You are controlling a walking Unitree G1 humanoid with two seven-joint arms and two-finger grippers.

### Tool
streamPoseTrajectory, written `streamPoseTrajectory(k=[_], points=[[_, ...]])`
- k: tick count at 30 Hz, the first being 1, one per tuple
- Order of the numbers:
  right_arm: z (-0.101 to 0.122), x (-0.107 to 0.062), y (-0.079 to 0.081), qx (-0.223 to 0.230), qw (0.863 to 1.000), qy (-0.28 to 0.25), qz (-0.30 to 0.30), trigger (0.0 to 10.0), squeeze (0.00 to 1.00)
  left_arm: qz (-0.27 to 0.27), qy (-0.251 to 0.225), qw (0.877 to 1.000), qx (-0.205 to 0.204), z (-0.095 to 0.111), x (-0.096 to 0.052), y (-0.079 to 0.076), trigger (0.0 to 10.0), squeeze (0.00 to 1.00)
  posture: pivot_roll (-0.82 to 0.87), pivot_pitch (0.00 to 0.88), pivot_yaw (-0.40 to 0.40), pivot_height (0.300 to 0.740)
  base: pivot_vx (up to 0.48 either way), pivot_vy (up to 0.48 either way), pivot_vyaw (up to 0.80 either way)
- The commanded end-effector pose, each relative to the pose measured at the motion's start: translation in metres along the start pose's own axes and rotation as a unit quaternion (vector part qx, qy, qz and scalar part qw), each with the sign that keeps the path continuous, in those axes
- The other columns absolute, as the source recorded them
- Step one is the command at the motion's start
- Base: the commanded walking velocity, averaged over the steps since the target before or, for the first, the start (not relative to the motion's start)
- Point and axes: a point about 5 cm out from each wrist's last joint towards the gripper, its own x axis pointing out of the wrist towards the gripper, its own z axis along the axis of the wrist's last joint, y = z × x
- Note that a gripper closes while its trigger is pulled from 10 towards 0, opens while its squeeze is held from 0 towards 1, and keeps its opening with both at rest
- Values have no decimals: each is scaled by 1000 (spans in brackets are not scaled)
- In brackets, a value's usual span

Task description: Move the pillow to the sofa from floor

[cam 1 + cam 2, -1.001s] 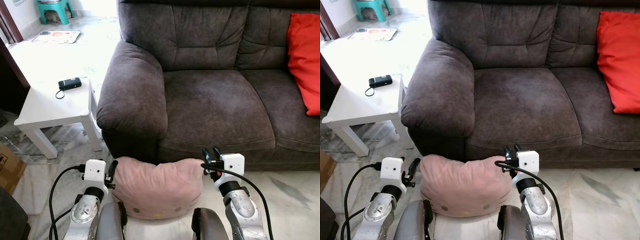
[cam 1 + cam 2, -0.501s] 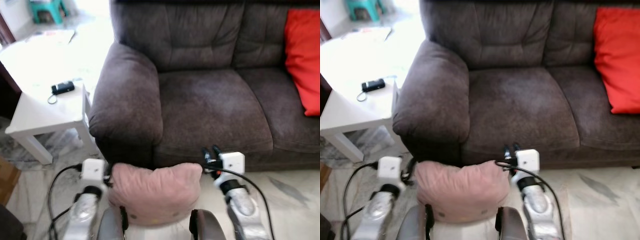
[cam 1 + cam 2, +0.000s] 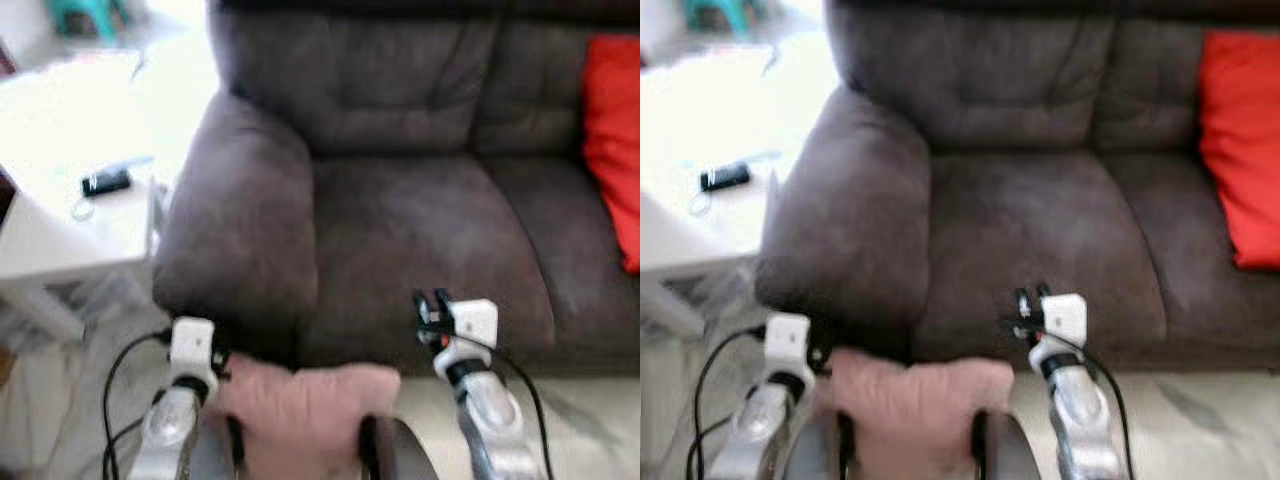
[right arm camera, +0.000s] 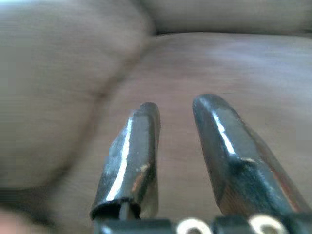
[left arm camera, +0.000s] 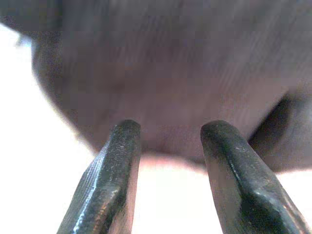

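The views are blurred. A pink pillow (image 3: 300, 400) sits low between my two arms, just in front of the dark brown sofa (image 3: 420, 230). My left gripper (image 3: 220, 360) is at the pillow's left edge, below the sofa's armrest (image 3: 235, 220). In the left wrist view its fingers (image 5: 122, 161) stand apart with nothing between them, pointing at the armrest. My right gripper (image 3: 430, 303) is at the pillow's right side, level with the front of the seat. Its fingers (image 4: 141, 136) are also apart and bare, pointing over the seat.
A red cushion (image 3: 615, 140) leans at the sofa's right end. To the left stands a white side table (image 3: 60, 225) with a black device (image 3: 105, 182) on it. A teal stool (image 3: 85, 15) is far back left. Pale marble floor (image 3: 590, 400) lies in front of the sofa.
The whole picture has shifted and blurred and the sofa looks nearer, so the camera has moved. The pillow stays between my arms, lower in view. My right gripper now overlaps the seat front.
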Motion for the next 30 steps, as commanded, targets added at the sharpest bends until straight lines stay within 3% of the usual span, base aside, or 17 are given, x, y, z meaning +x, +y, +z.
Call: streamPoseTrajectory(k=[1, 8, 11, 15, 30], points=[[-5, -7, -9, -7, 1000, 12, -11, 10000, 0, 12, 33, 999, -11, -10, -2, 6, 10000, 0, 26, 95, -33, 559, 0, 0, 0], [-5, -8, -10, -8, 1000, 12, -10, 10000, 0, 28, 84, 995, -37, -22, 0, 15, 10000, 0, 25, 105, -38, 559, 0, 0, 0], [-4, -9, -10, -8, 1000, 12, -8, 10000, 0, 38, 110, 990, -74, -27, 3, 17, 10000, 0, 20, 112, -43, 559, 0, 0, 0], [-1, -9, -11, -9, 1000, 9, -3, 10000, 0, 48, 146, 985, -82, -33, 6, 18, 10000, 0, -1, 132, -54, 559, 0, 0, 0], [5, -7, -8, -8, 1000, -3, 10, 10000, 0, 59, 152, 983, -82, -30, 14, 17, 10000, 0, -17, 155, -76, 559, 0, 0, 0]])
